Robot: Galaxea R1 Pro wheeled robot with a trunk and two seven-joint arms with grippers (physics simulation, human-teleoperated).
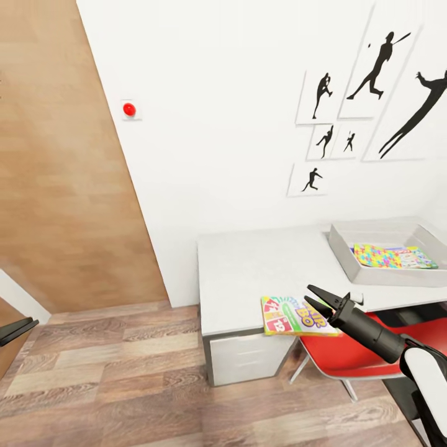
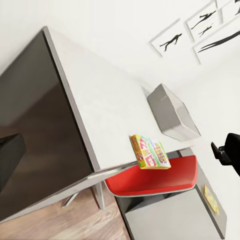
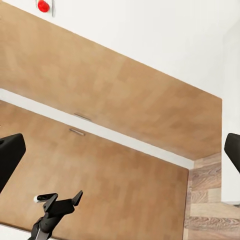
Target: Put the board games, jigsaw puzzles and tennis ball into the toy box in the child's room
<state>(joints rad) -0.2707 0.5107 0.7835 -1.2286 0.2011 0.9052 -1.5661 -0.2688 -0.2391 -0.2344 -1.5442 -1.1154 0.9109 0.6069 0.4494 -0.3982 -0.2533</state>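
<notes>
SKIP BO box lies at the table edge just under the right hand, fingers apart

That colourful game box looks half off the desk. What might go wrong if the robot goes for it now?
1. The SKIP BO box overhangs the table's front edge; a nudge from the open right pincer may tip it onto the red chair or the floor.
2. The toy box already holds a puzzle and another flat box, so a dropped game could land askew on them.
</notes>
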